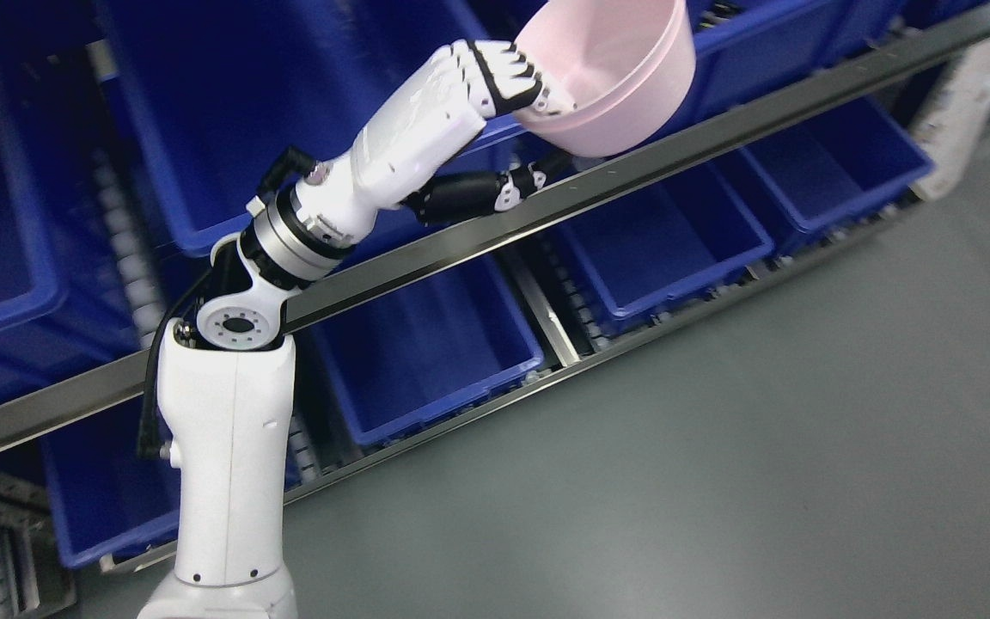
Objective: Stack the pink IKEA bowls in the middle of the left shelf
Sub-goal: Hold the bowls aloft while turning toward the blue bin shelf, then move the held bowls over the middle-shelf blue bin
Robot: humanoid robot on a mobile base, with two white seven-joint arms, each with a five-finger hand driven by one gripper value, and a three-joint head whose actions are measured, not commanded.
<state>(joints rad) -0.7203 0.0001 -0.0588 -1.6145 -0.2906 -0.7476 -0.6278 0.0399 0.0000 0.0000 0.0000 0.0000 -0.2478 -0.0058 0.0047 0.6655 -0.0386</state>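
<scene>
The robot's left hand (495,86) grips a pink bowl (611,73) at the top of the head view — its fingers (512,77) hooked over the near rim, the thumb pressed beneath the bowl's underside. The bowl is held tilted in the air, its opening turned up and to the left, in front of the blue bins (229,103) of an upper shelf row and just above the metal shelf rail (701,146) that runs diagonally across the frame. The white left arm (229,447) rises from the bottom edge. Below the rail, a lower row of blue bins (658,241) sits beside the grey floor (761,447).
</scene>
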